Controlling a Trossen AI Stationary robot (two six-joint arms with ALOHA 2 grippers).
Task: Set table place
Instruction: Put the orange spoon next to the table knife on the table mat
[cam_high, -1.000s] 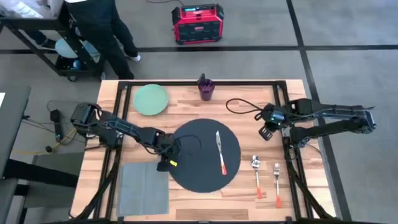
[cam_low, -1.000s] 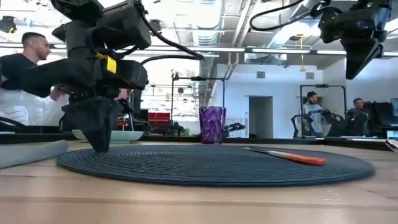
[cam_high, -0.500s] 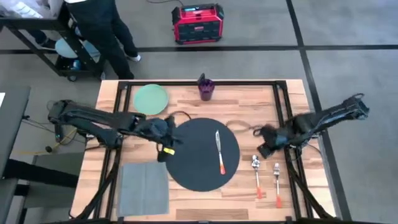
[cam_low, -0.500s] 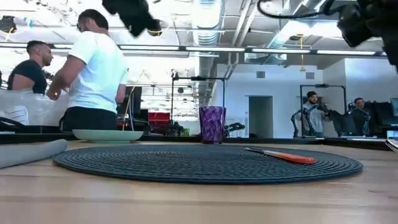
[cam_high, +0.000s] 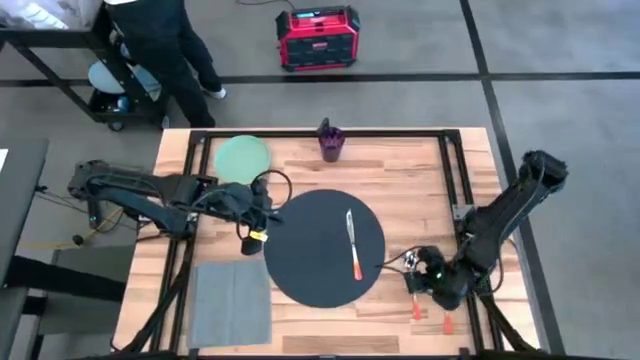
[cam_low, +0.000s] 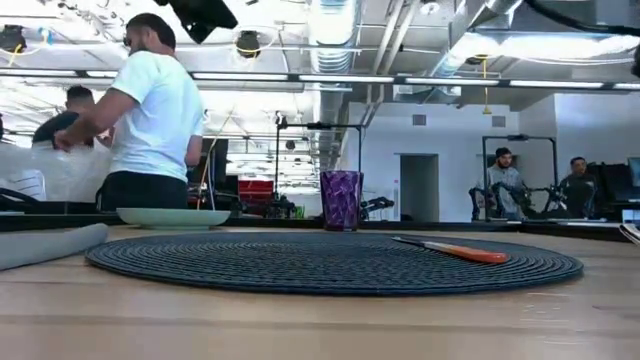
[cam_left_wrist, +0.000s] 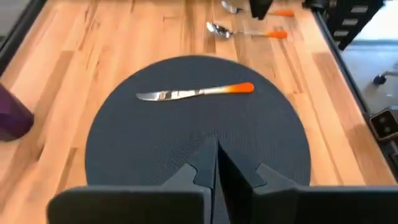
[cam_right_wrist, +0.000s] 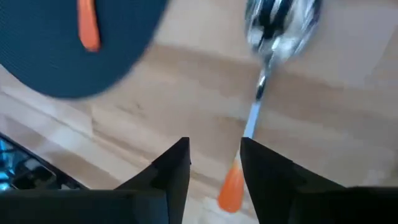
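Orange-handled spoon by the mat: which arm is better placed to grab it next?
Right, probably. The right gripper hangs open just above the orange-handled metal spoon, fingers either side of its handle. The left gripper is shut, across the round dark grey mat.

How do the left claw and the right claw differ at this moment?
The left claw is shut and hangs beside the place, at its left edge; the right claw is open, low over the spoon on the table. Both hold nothing.
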